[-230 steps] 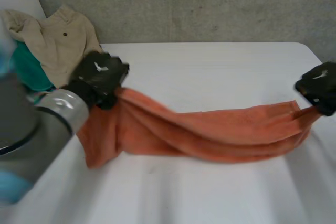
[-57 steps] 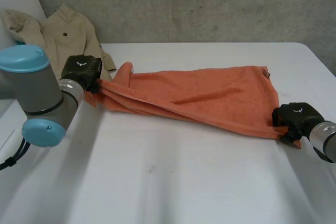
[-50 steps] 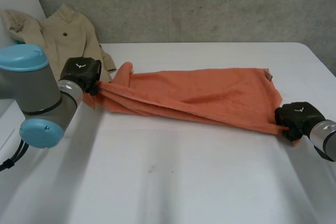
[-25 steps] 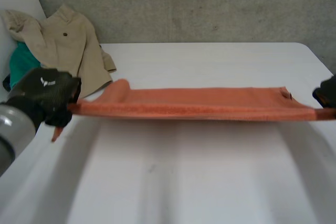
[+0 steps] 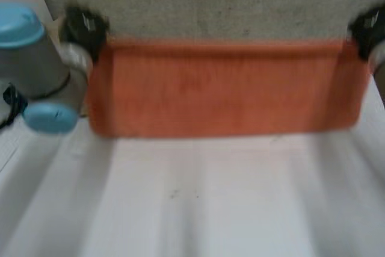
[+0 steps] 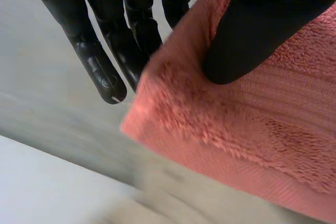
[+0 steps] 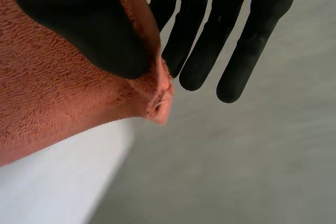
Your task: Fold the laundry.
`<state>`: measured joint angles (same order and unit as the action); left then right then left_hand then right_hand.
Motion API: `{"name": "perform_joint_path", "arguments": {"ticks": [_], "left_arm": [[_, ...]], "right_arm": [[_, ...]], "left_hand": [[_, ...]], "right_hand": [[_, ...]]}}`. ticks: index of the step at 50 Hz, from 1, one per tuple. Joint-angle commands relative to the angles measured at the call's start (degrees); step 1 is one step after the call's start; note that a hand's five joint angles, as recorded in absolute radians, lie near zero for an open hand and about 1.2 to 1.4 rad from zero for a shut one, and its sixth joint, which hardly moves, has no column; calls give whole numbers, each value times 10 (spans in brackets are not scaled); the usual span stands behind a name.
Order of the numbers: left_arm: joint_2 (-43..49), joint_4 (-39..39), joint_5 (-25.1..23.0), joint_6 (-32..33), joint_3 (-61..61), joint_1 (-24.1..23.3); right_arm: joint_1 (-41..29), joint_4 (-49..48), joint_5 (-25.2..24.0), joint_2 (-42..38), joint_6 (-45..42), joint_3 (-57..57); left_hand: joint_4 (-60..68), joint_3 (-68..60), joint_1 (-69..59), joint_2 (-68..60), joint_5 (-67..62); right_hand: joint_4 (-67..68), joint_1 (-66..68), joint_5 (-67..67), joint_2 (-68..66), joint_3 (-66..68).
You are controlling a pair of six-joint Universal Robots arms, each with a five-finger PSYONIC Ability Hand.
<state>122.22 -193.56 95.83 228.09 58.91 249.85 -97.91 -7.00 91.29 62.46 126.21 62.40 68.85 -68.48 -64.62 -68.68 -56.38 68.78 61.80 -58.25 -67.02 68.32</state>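
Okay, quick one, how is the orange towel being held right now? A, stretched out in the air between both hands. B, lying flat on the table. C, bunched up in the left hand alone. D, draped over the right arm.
A: the orange towel hangs spread as a sheet, the left hand and the right hand each pinching an upper corner.

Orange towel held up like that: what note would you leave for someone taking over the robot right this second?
Left hand: shut on one upper corner of the orange towel, thumb pinching it against the fingers.
Right hand: shut on the other upper corner, the same way.
The towel hangs stretched flat between them, over the white table.
Done: towel picked up and spread out.
Left: probably lay it on the table and fold it.
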Motion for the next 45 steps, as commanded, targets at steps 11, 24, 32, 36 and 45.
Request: {"name": "perform_joint_path", "arguments": {"ticks": [11,24,32,36,45], "left_arm": [[-16,-170,-19,-14,49,4],[27,-171,-22,-50,235,-9],[-20,-157,-18,-36,380,-27],[-118,-116,-17,-22,475,-29],[-268,206,-18,3,571,-31]], "right_arm": [[-17,-106,-28,1,55,-11],[-18,-40,-54,-109,55,63],[-10,74,-52,-85,45,130],[26,197,-52,-25,15,188],[119,306,-55,100,-160,332]], "left_hand": [[112,-115,-154,-113,-136],[112,-115,-154,-113,-136],[112,-115,-154,-113,-136],[112,-115,-154,-113,-136],[112,-115,-154,-113,-136]], "right_hand": [[112,182,-118,-130,117],[112,182,-118,-130,117],[112,182,-118,-130,117],[112,182,-118,-130,117],[112,182,-118,-130,117]]}}
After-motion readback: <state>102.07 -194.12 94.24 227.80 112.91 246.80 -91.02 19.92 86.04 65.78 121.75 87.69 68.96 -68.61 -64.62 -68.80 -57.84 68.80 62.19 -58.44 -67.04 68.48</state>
